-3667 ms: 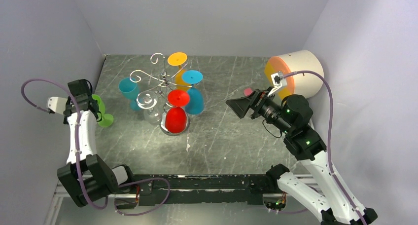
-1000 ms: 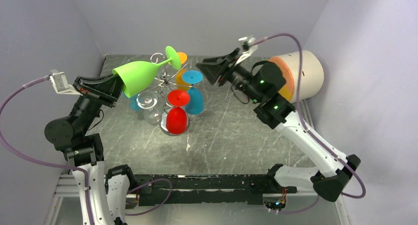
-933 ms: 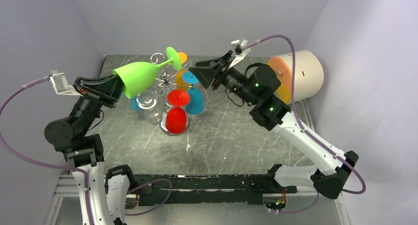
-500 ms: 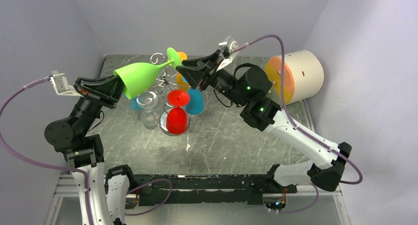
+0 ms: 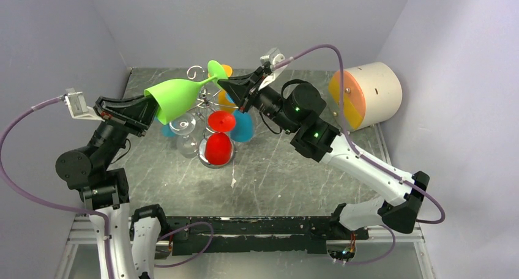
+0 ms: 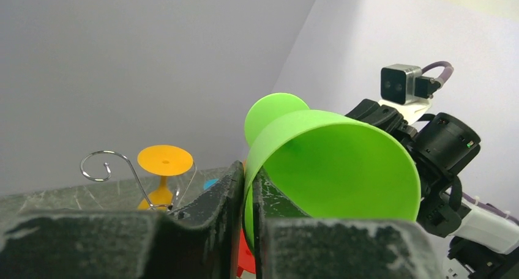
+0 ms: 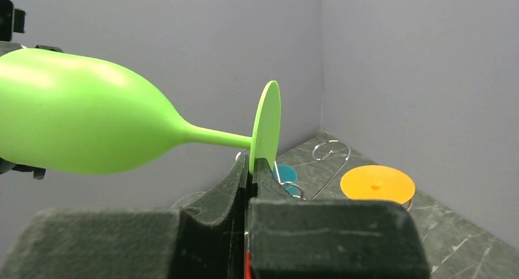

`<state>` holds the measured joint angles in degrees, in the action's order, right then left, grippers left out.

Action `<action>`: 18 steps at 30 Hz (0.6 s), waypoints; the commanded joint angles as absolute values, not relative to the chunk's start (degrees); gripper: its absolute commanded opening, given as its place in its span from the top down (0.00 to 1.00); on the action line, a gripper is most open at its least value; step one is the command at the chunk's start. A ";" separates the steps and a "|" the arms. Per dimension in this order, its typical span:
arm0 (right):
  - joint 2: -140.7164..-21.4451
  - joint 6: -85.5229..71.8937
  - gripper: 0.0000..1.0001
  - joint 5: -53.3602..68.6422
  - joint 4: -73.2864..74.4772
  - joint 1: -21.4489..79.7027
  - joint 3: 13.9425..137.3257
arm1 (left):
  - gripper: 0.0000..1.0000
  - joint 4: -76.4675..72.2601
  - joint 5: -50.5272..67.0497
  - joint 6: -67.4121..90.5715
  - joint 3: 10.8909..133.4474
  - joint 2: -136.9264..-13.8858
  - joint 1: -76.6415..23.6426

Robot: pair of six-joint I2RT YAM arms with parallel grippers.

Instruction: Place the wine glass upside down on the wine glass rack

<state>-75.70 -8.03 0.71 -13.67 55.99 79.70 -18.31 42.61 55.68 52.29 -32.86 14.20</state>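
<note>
The dark marbled table (image 5: 287,169) is shut in by pale walls at the left, back and right, and its near half lies bare from the arm bases up to the stand. A cream cylinder (image 5: 374,89) with an orange end lies against the right wall, well apart from everything else. The wine glass rack (image 5: 194,71) stands left of centre near the back, its scroll-ended wires reaching out over the hanging glasses. A red glass (image 5: 218,148) hangs at the front, a blue glass (image 5: 242,126) to its right, and a clear glass (image 5: 183,130) to its left. The round foot of an orange glass (image 5: 226,70) shows at the back. The green wine glass (image 5: 174,99) is in the air above the rack, lying nearly on its side. Its bowl points left and its foot points right, close to the back scroll. The left gripper (image 5: 153,111) is clamped on the bowl's rim, one finger inside and one outside. The right gripper (image 5: 224,84) is pinched tight on the lower edge of the foot. Both arms meet over the rack, so the free room lies in front and to the right.
</note>
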 commanded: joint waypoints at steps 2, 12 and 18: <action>-74.73 -4.19 1.00 -1.16 -18.39 56.34 80.31 | 0.62 -14.44 41.88 54.54 54.05 -32.33 13.81; -74.46 1.85 1.00 -14.74 -22.56 56.39 85.76 | 0.00 -4.71 46.86 52.71 59.93 -31.62 13.80; -77.30 10.27 1.00 -14.12 -23.14 56.34 90.11 | 0.01 -5.91 50.94 55.16 60.00 -29.49 13.83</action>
